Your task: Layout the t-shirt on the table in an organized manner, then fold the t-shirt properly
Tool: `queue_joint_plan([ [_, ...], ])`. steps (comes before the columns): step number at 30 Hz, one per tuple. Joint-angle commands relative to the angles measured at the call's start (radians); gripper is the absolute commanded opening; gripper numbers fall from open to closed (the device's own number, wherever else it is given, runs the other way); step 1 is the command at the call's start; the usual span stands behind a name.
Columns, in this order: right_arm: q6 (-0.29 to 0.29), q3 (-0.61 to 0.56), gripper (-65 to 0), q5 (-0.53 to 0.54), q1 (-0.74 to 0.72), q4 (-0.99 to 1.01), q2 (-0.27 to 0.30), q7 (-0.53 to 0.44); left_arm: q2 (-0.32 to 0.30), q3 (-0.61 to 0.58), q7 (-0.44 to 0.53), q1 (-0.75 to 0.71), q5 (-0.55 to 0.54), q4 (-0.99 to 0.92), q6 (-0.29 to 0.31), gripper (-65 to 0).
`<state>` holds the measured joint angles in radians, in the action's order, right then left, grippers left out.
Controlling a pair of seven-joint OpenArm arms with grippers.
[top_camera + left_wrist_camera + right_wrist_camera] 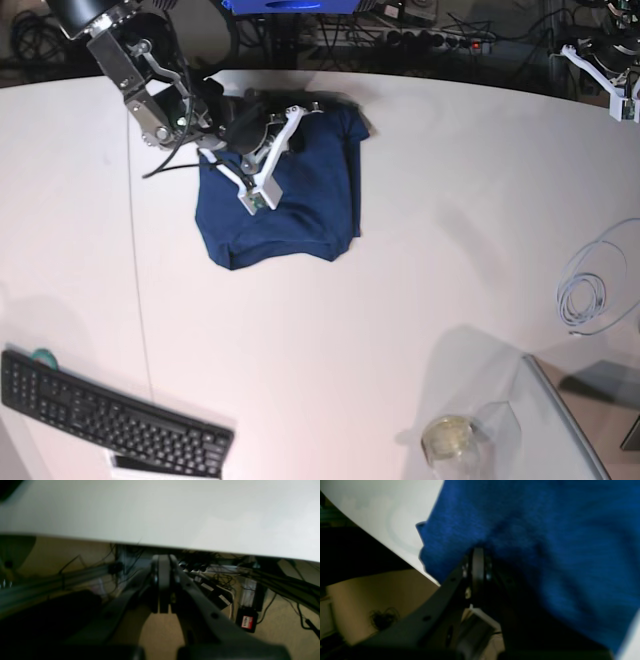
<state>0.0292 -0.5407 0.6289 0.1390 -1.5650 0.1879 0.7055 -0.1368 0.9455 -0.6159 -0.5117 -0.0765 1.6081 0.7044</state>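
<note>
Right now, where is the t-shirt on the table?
In the base view the t-shirt lies bunched at the upper left of the table, near its far edge, under the right gripper.

Lying bunched on the far left part of the table [400, 250], near its back edge: the t-shirt [300, 215].

Reaching in from the upper left and resting over the t-shirt's far portion: the right gripper [318, 108], pinching cloth. Sitting at the far right edge, well apart from the garment: the left gripper [618, 88]. Lying at the near left corner: a keyboard [110, 415]. Coiling near the right edge: a cable [590, 290]. Standing at the near right, beside a glass panel [565, 425]: a jar [447, 438].
</note>
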Motion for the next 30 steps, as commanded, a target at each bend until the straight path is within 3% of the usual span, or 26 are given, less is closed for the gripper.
queue_joint_plan([
  [1,0.011,0.0,-64.5,0.009,-0.012,-0.007,0.0,-0.014,-0.016,0.014,0.02,-0.006,-0.007,0.01,-0.006,-65.0],
  [8,0.018,-0.149,-64.5,0.009,-0.045,0.045,-0.015,-0.014,-0.011,0.004,0.02,-0.011,-0.007,0.004,-0.006,-65.0],
  [13,0.019,-0.18,-64.5,0.009,-0.051,0.041,-0.017,-0.014,-0.008,0.004,0.02,-0.009,-0.013,0.004,-0.006,-65.0],
  [17,0.125,-0.177,-64.7,0.009,-0.049,-0.058,0.003,-0.007,-0.008,-0.026,0.02,-0.009,-0.015,0.007,-0.006,-65.0],
  [22,0.252,-0.174,-64.7,0.015,-0.012,-0.213,0.101,0.007,0.019,-0.15,0.02,-0.02,-0.015,0.022,-0.006,-65.0],
  [30,0.272,-0.086,-64.7,0.015,0.072,-0.163,0.12,0.029,0.111,-0.354,0.018,-0.008,-0.015,0.062,-0.006,-65.0],
])
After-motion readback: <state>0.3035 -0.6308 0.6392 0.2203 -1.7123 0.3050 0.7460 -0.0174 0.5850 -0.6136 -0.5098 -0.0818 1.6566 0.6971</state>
